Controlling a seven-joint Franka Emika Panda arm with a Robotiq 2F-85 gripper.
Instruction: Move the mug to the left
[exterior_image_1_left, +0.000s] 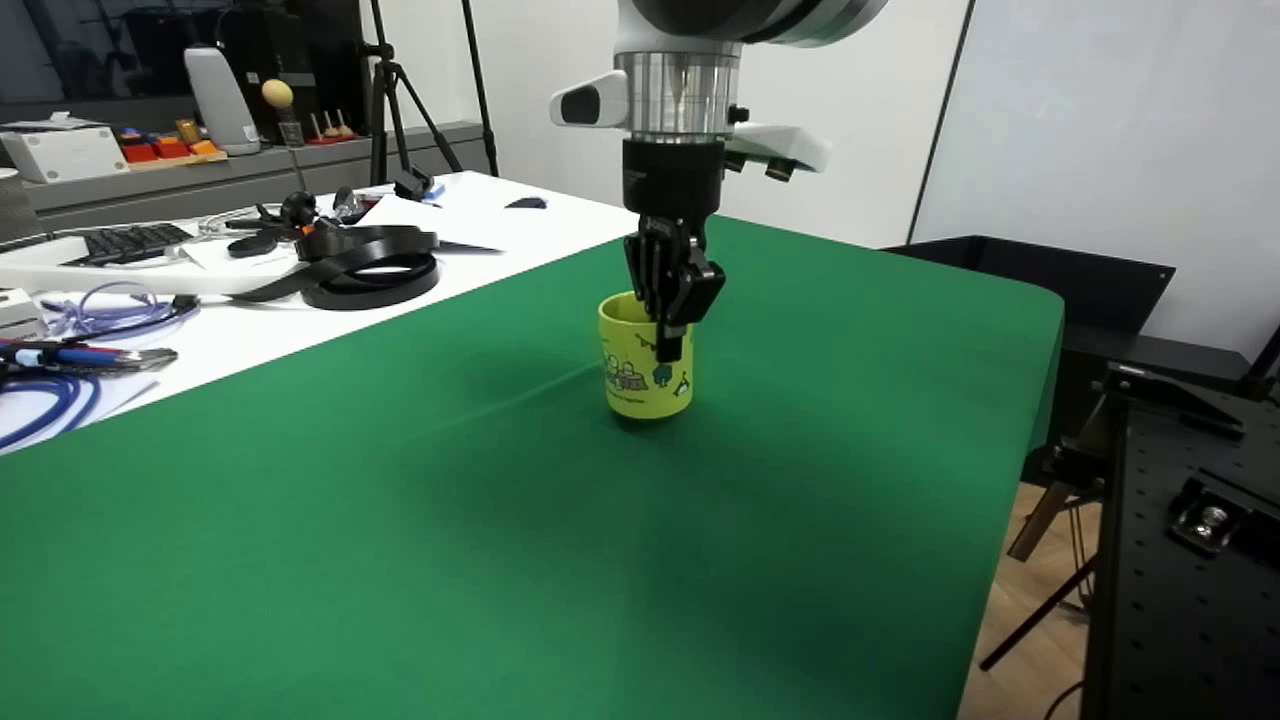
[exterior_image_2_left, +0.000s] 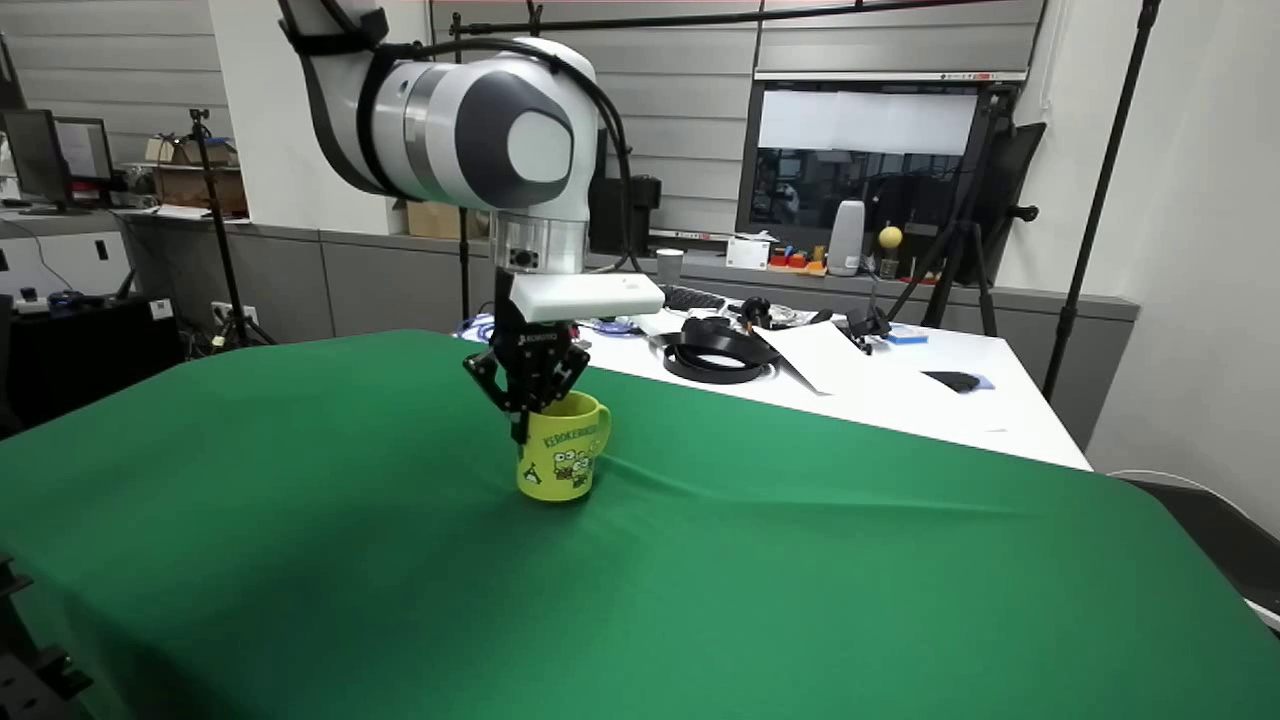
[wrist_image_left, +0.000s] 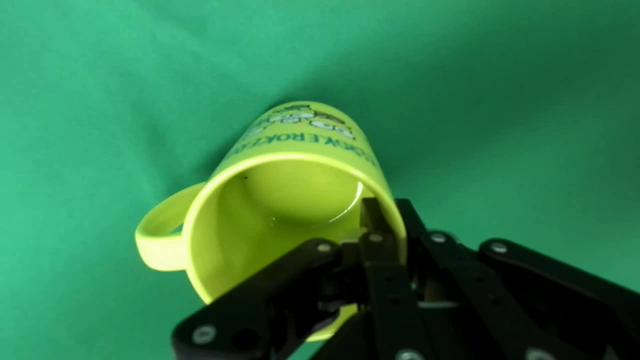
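The yellow-green mug is upright at the middle of the green-covered table, and it shows in both exterior views. In the wrist view the mug is seen into from above and looks empty, with its handle on the left side. My gripper is over the mug's rim, also in an exterior view. In the wrist view the gripper has one finger inside the mug and one outside, shut on the wall opposite the handle. I cannot tell whether the base touches the cloth.
The green cloth spreads around the mug, with a light crease. A white table adjoins it, holding a black strap coil, cables and pens. A black perforated board stands beyond the cloth's edge.
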